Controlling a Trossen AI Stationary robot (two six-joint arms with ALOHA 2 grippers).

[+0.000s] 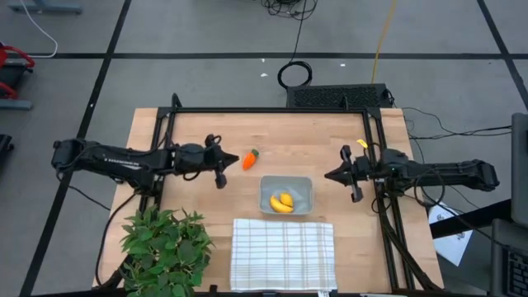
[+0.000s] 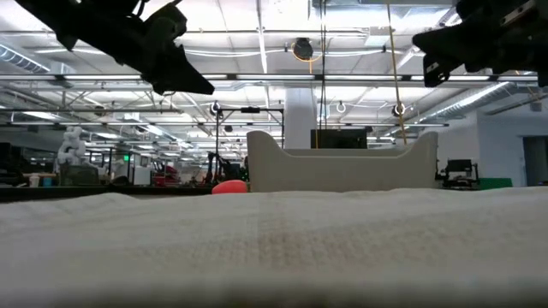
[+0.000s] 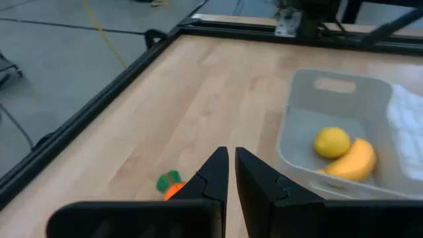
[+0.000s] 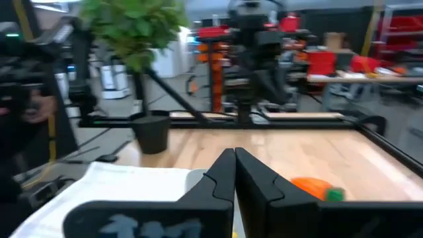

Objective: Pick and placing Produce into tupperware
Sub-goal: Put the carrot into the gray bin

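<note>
An orange carrot (image 1: 249, 159) with a green top lies on the wooden table, just right of my left gripper (image 1: 221, 169); it also shows beside the shut fingers in the left wrist view (image 3: 170, 186) and in the right wrist view (image 4: 317, 187). The grey-clear tupperware (image 1: 304, 188) sits at table centre and holds a curved yellow banana (image 1: 281, 205) and a small round yellow piece (image 3: 332, 141). My left gripper (image 3: 231, 165) is shut and holds nothing. My right gripper (image 1: 340, 176) waits at the table's right, shut (image 4: 234, 165).
A white checked cloth (image 1: 283, 254) lies near the table's near edge, below the tupperware. A leafy green plant (image 1: 163, 246) stands at the near left corner. A black metal frame (image 1: 272, 110) runs along the table's far edge and its sides.
</note>
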